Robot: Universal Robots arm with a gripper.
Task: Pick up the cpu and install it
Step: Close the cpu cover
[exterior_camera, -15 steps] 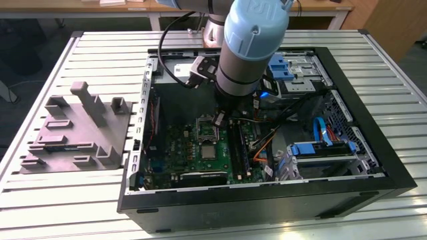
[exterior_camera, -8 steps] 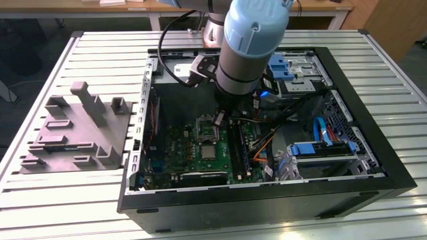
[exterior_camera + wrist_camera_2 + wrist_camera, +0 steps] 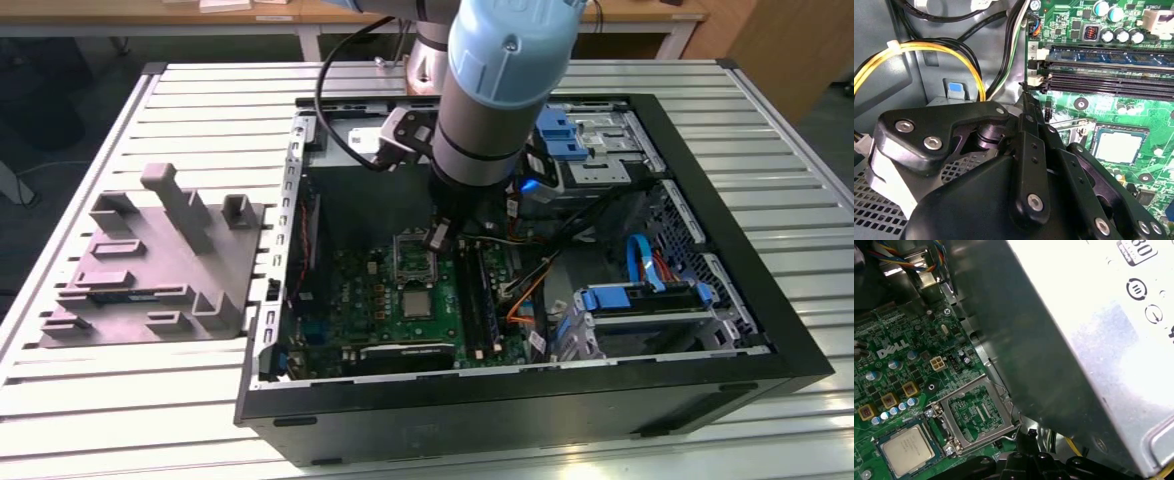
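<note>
CPU [image 3: 906,451] sits seated in the green motherboard [image 3: 899,370] socket, load frame [image 3: 976,412] hinged open beside it; gripper [image 3: 438,237] hovers over that frame, fingers apparently together, best pressing squarely.

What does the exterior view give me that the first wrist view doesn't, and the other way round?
Exterior view: the whole open computer case on the slatted table, the grey tray outside it on the exterior view's left, and the gripper hanging low over the green motherboard.

First wrist view: a close look at the grey metal box with its white label, looming beside the board.

Both: the cpu lying flat in its socket, with the open metal frame next to it.
</note>
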